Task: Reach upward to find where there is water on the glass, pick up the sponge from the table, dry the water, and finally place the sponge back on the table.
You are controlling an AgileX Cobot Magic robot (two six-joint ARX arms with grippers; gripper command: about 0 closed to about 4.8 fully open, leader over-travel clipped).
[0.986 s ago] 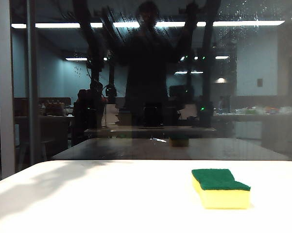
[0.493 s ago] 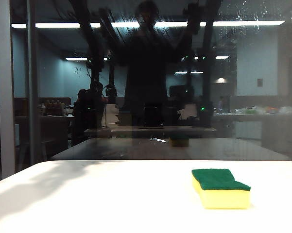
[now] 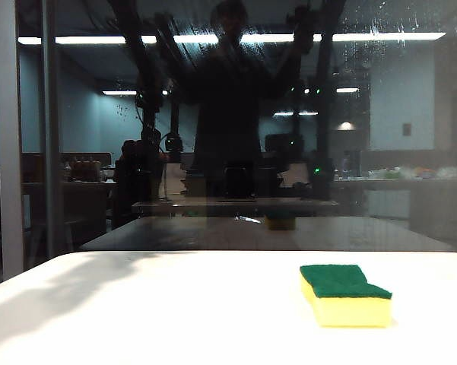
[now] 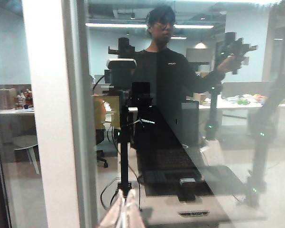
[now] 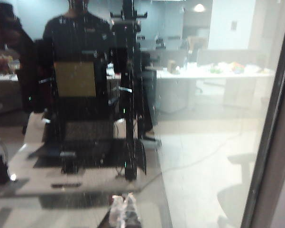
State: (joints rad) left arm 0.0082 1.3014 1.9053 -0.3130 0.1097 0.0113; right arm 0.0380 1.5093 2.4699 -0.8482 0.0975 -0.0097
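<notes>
Both arms are raised scanning the glass (image 3: 236, 152) for the water (image 3: 380, 19) at its upper right, left hand (image 4: 124, 211) and right hand (image 5: 124, 209) pinched closed and empty, so next comes reaching down for the sponge (image 3: 344, 295) lying near-right on the desk (image 3: 137, 312).

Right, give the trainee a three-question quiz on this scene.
1. True or false: the sponge lies on the table, green side up.
2. Where does water speckle the glass in the exterior view? A) top right B) bottom left
3. Fill in: the left hand and right hand, both facing the glass, are ____.

Key: 1 true; 2 A; 3 shut.
</notes>
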